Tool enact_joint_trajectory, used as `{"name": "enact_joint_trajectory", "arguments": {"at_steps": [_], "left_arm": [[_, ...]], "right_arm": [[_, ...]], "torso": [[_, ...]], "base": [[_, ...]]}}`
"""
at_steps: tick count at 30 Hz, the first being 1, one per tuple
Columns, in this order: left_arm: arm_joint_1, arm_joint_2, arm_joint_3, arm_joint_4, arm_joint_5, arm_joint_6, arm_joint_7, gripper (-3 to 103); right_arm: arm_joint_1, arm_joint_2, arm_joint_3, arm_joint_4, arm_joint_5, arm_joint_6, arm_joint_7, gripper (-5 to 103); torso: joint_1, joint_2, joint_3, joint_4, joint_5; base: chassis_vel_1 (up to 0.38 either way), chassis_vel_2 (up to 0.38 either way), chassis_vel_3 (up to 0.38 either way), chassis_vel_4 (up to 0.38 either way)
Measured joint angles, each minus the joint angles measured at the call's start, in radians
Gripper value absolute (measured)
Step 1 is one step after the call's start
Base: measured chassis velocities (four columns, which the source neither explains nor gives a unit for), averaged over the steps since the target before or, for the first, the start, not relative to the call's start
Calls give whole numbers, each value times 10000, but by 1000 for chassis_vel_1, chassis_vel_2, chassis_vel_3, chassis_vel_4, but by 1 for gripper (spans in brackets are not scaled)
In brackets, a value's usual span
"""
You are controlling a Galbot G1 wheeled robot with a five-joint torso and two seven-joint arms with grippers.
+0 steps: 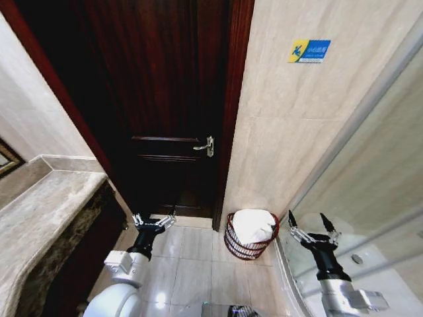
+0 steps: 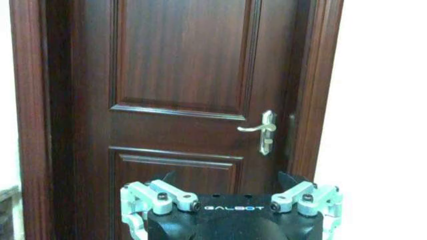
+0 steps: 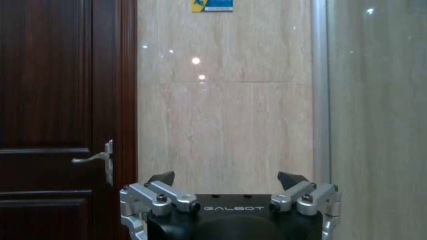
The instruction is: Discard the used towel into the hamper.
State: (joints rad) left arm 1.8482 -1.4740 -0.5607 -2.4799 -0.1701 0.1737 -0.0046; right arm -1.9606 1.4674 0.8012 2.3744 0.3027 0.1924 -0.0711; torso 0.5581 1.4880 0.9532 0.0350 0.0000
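Btwn both splayed, empty hands – left hand (image 1: 154,221), right hand (image 1: 312,226) – towel (image 1: 254,226) fills hamper (image 1: 238,247).

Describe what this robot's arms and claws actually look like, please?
Both arms match: white rounded shells nearer the body, then a slim black forearm. The left gripper and right gripper each have a black body lettered GALBOT in white, silvery-white hinged linkages with dark bolts, and two black pointed fingertips. No loose cables show.

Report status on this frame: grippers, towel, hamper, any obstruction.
Left gripper open, empty, facing door. Right gripper open, empty, by glass panel. Towel in hamper. Nothing in the way.
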Motion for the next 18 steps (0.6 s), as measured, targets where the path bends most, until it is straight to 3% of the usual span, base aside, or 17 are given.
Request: {"name": "enact_joint_trajectory", "arguments": {"at_steps": [8, 18], "left_arm": [[0, 0, 0, 0, 0, 0, 0, 100], [0, -1, 0, 0, 0, 0, -1, 100]], "right_arm": [[0, 0, 0, 0, 0, 0, 0, 100], [-2, 0, 0, 0, 0, 0, 0, 100]], "torso": [[2, -1, 1, 1, -2], [-3, 0, 0, -1, -5]], "base": [[192, -197, -209, 204], [311, -303, -317, 297]]}}
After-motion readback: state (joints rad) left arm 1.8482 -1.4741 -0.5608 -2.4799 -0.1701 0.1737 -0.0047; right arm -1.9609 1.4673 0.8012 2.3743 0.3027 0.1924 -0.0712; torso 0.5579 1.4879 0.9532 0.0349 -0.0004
